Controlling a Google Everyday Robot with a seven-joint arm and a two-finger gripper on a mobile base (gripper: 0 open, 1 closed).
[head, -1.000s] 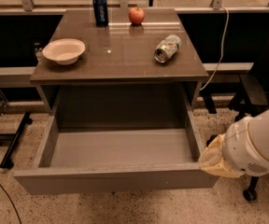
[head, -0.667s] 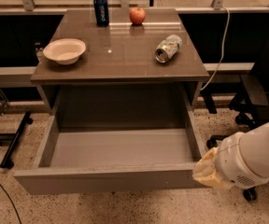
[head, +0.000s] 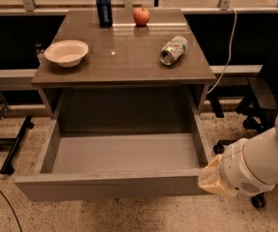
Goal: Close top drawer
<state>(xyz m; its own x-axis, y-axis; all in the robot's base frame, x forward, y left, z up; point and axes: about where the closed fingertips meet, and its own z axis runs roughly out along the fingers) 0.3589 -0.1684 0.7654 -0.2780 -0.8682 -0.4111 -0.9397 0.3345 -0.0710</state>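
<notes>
The top drawer (head: pixel 115 183) is a wide grey box pulled fully out from under the brown cabinet top (head: pixel 124 52); its inside is empty. My gripper (head: pixel 210 179), pale yellow at the end of a white arm, is at the right end of the drawer's front panel, touching or very near its corner. The arm comes in from the lower right. The drawers beneath are hidden by the open one.
On the cabinet top are a white bowl (head: pixel 66 52) at left, a blue can (head: pixel 104 11) and a red apple (head: pixel 141 16) at the back, and a can lying on its side (head: pixel 173 50) at right. A black chair base (head: pixel 255 115) stands at right.
My arm and gripper have moved down and left, from beside the drawer's right wall to the right end of its front panel. The drawer has not visibly moved.
</notes>
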